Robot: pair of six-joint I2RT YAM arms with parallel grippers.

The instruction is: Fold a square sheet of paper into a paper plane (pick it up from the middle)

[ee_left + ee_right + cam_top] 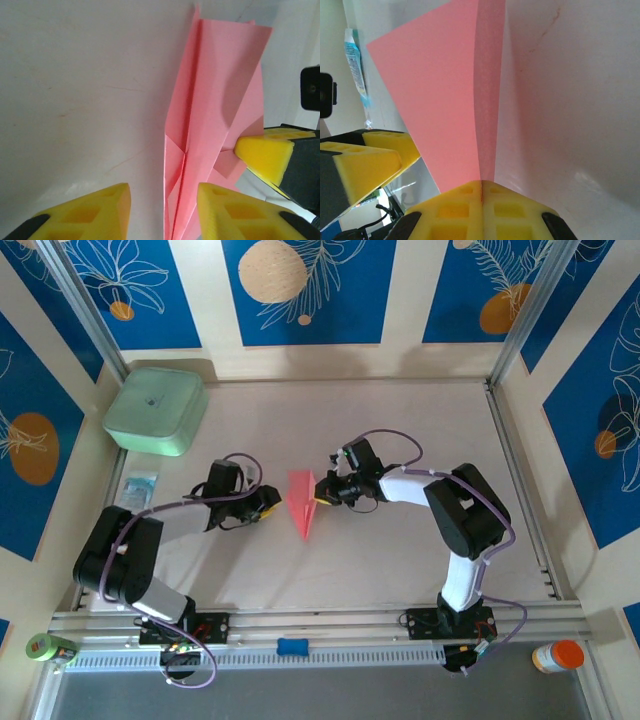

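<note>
Pink-red paper plane at the middle of the table, one edge pinched in the closed right gripper, the left gripper part-open with its 2 fingers a little short of the opposite edge.

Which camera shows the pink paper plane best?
Left wrist view: the paper plane shows its folds and centre ridge close up. The top view shows its whole dart shape, small. The right wrist view shows a pink panel pinched by the right fingers.

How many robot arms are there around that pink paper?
2. The left arm is on the left; the right arm is on the right, its tool pinching the paper plane. None looks hidden.
</note>
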